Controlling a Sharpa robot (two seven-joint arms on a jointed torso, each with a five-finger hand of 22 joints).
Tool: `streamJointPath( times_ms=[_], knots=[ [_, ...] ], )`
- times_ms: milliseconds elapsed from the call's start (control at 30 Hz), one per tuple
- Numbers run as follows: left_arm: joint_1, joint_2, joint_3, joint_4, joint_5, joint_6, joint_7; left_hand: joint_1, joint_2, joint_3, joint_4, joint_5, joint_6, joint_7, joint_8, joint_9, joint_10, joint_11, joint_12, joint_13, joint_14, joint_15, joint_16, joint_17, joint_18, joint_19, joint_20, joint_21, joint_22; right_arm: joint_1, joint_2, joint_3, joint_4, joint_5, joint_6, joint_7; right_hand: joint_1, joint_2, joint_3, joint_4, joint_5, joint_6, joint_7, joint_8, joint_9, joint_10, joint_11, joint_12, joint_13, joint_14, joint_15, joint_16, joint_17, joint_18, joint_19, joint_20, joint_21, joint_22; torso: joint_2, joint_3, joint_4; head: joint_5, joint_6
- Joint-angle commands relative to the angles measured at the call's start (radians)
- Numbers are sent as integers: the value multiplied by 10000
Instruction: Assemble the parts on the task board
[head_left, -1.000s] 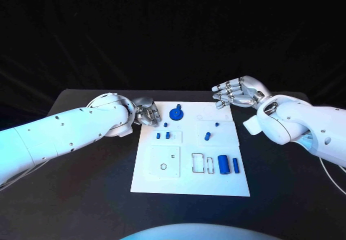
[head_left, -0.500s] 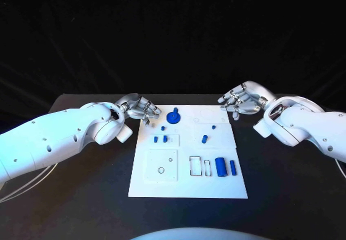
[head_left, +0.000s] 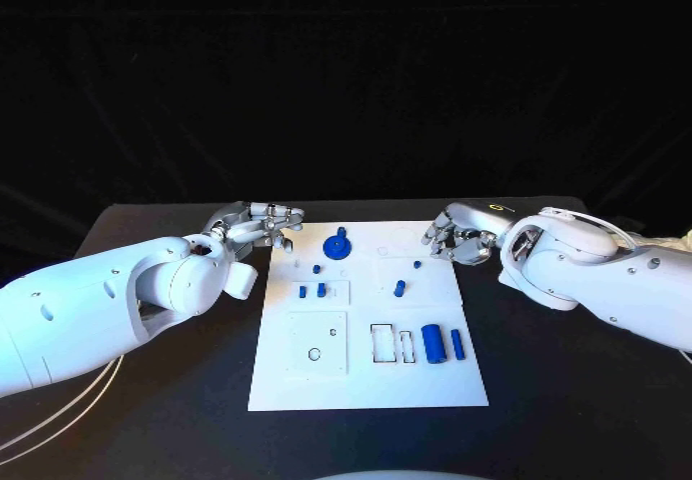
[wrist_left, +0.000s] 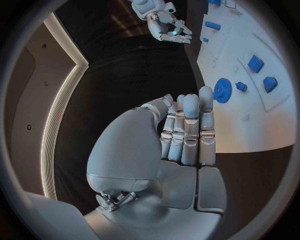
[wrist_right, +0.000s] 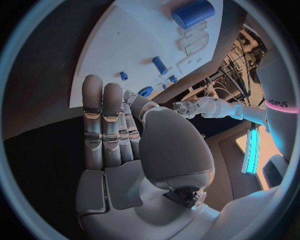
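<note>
We see the white task board (head_left: 289, 385) lying flat in the middle of the black table (head_left: 577, 380); on it sit the blue parts: a gear-like disc (head_left: 338, 247) at the far end, small pegs (head_left: 398, 288) in the middle, and a thick cylinder (head_left: 431, 344) beside a thin bar (head_left: 459, 344) near the right edge; the left hand (head_left: 260, 226) hovers just off the far left corner, fingers straight and side by side, holding nothing; the right hand (head_left: 459, 240) hovers off the far right corner, likewise empty, fingers curled in towards the thumb.

Head camera looks down; both wrist cameras share the task board (head_left: 368, 320).
</note>
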Motion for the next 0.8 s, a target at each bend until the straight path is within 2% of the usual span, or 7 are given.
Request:
streamJointPath(
  times_ms=[33,100,267,367,467,667,800],
  knots=[
    [-31,-33,7,172,727,-93,649,-74,44,-97,-6,-1,-94,19,52,-14,-131,1,101,30,-182,-4,-153,-207,192,27,23,-110,-55,-64,100,-1,145,-1841,206,-728,66,-93,239,4,-265,-15,63,-54,-30,7,57,-112,-108,110,85,314,332,-165,-169,20,414,394,20,2,-5,-100,133],
    [-64,-73,8,288,749,-67,707,-78,66,-129,-4,2,-132,30,65,-20,-188,13,148,50,-225,6,-196,-251,191,19,31,-169,-101,-98,172,-2,213,-2058,186,-795,20,-133,331,43,-315,-37,52,-56,-45,-33,71,-176,-159,81,92,425,450,-163,-235,47,571,539,28,9,-16,-101,168],
    [-115,-117,8,498,813,-40,796,-97,80,-182,3,1,-178,46,85,-27,-256,27,208,75,-258,20,-229,-287,191,18,41,-238,-156,-140,296,-3,270,-2161,428,-1175,-114,-220,516,185,-676,-152,62,-68,-98,-111,94,-310,-219,112,126,1010,1041,-200,-273,110,1196,1177,17,2,52,-137,189],
    [-132,-134,8,634,844,-3,836,-96,74,-207,-5,-1,-193,47,94,-28,-282,31,231,84,-268,23,-240,-299,191,20,44,-263,-177,-166,387,-6,228,-2157,593,-1357,-186,-266,531,262,-747,-202,77,-65,-121,-150,114,-355,-221,125,144,1251,1281,-220,-281,134,1438,1432,30,-9,23,-169,199],
    [-142,-148,9,719,904,16,880,-95,69,-223,-10,-3,-199,49,101,-29,-298,34,243,89,-269,25,-242,-305,191,25,46,-275,-188,-217,479,-7,177,-2154,727,-1363,-210,-300,535,295,-747,-209,66,-59,-128,-160,126,-372,-220,111,142,1313,1339,-222,-313,149,1516,1500,29,1,-2,-169,190],
    [-149,-154,9,788,967,34,1020,32,71,-269,-128,2,-231,52,148,-28,-370,33,326,119,-286,22,-258,-339,196,53,45,-337,-245,-274,658,-11,49,-2154,921,-1316,-211,-332,557,340,-741,-110,11,-17,-114,-219,111,-417,-222,77,137,1394,1415,-209,-400,161,1614,1572,32,4,23,-178,239],
    [-151,-157,9,817,979,45,1087,118,69,-296,-215,4,-244,55,180,-27,-402,32,380,136,-293,19,-264,-359,197,71,41,-366,-270,-325,754,-13,-74,-2199,956,-1339,-179,-353,596,365,-719,-39,87,-11,-108,-405,174,-512,-228,30,177,1431,1450,-201,-506,189,1667,1591,24,-1,21,-182,258]
  ],
)
